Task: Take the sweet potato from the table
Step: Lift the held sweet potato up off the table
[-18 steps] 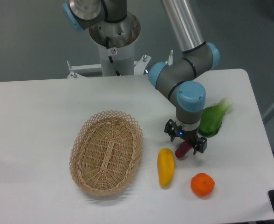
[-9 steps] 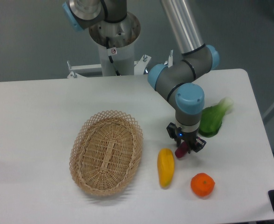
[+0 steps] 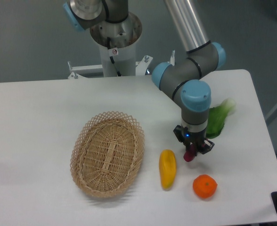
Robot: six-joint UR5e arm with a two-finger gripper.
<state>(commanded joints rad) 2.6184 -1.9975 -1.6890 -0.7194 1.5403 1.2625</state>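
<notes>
Between the closed gripper (image 3: 192, 151) jaws, the sweet potato (image 3: 190, 154) is clamped above the table (image 3: 44, 113).

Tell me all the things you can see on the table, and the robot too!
basket: one, tan wicker, oval, left of the middle of the table
yellow vegetable: one, yellow-orange, long, just right of the basket
orange: one, orange, round, near the front right
leafy green: one, green with a pale stalk, right side, behind the arm
sweet potato: one, dark purple, between the gripper's fingers
table: one, white
robot arm: one, grey with blue caps
gripper: one, black, shut on the sweet potato
</notes>
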